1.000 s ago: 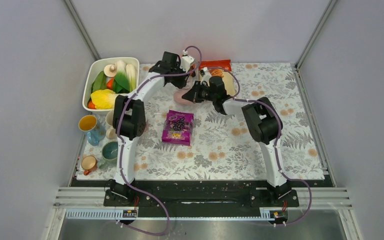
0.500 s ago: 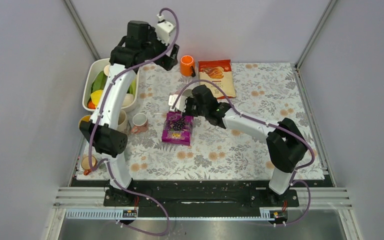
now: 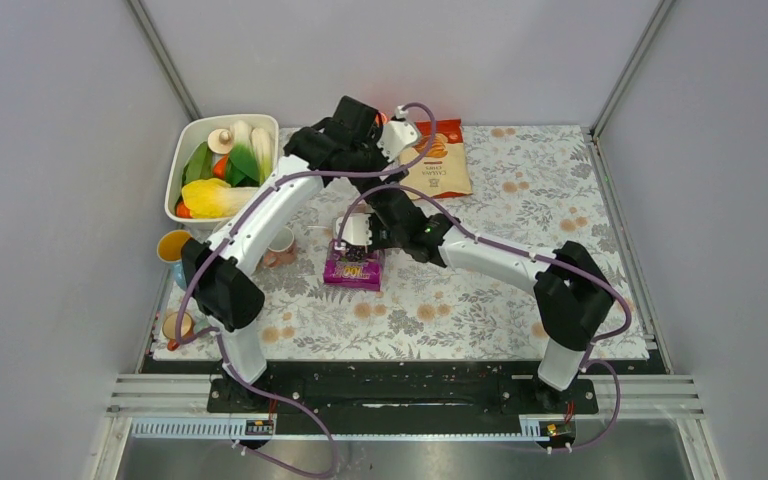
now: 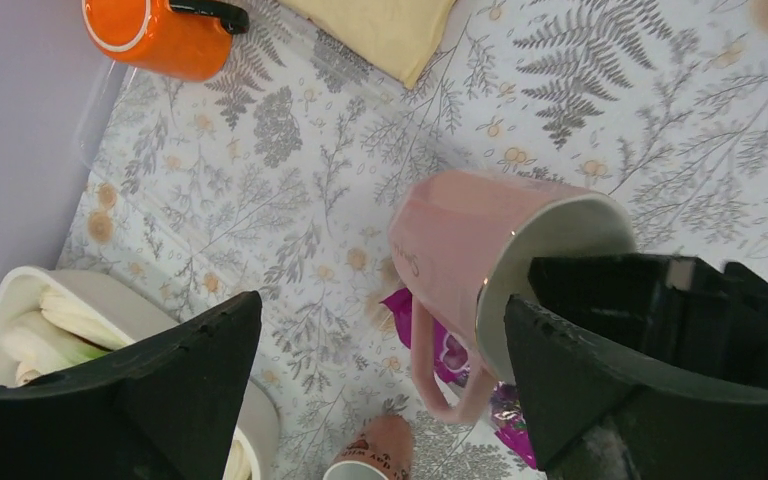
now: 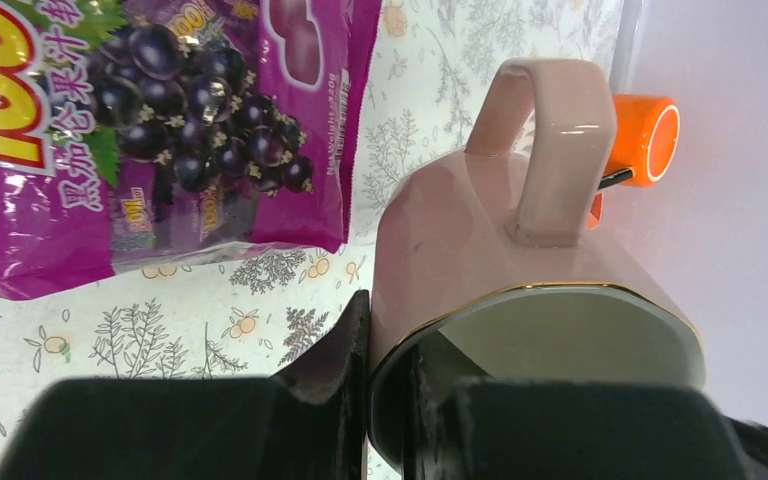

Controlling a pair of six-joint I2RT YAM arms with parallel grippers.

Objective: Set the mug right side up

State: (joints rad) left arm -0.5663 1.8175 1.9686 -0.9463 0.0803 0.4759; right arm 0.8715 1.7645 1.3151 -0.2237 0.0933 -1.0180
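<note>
Pinching the mug (image 5: 460, 240) rim is the right gripper (image 5: 385, 340).

Fingers (image 5: 332, 352) pinch the pink mug (image 5: 460, 225) by its rim, purple bag (image 5: 160, 140) beneath.

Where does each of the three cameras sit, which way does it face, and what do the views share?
Top external: fixed above and behind the bases, looking down on the floral table mat; left arm and right arm show whole.
Left wrist: looking down at the pale pink ceramic mug; the open left gripper frames it.
Right wrist: looks along the right gripper, shut on that mug's rim, past the purple grape sweets bag.
Shared: both wrist views show that mug and the orange mug.
</note>
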